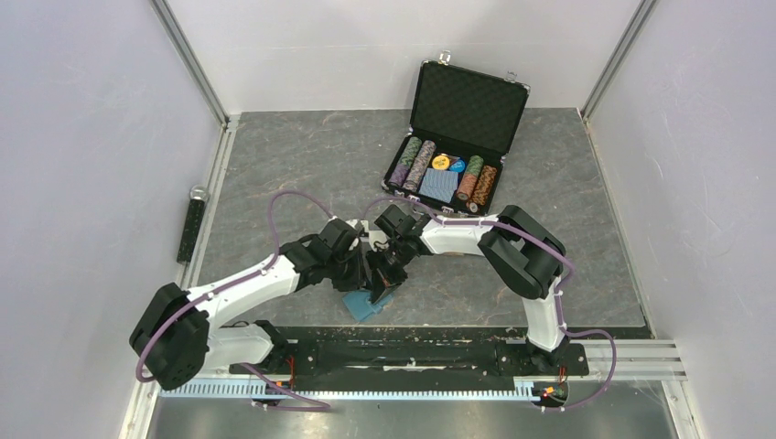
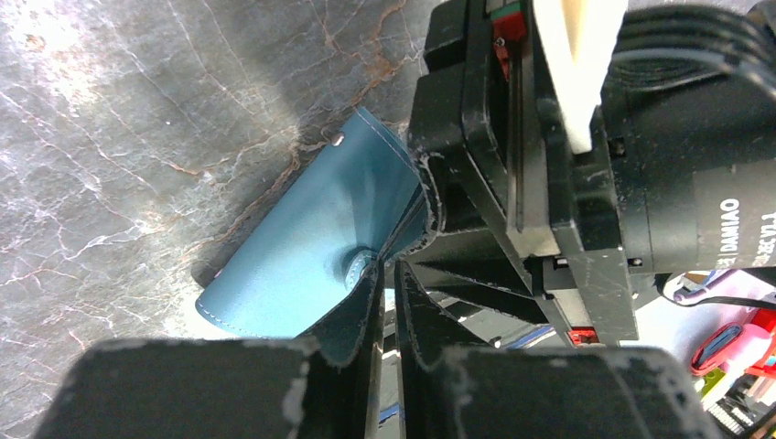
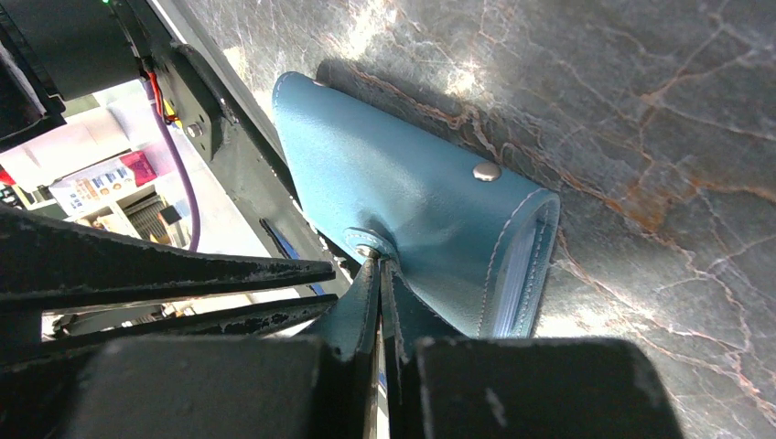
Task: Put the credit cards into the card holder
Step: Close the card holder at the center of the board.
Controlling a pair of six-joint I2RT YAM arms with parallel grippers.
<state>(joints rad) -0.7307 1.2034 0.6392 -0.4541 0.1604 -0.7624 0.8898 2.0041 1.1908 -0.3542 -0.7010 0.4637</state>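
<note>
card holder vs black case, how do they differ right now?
The card holder is small and teal; the black case is far larger, black with metal edging. The card holder lies folded and snapped shut at the near edge of the table; the black case stands open at the far side, poker chips inside. Both sit on the table.

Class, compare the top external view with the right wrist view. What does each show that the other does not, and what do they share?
Only the top external view shows the open black case at the far side of the table, with its rows of poker chips and a blue card deck.

Only the right wrist view shows the right gripper shut on the tab of the card holder, plus the holder's snap stud and stitching.

Both show the teal card holder lying on the grey marbled table.
</note>
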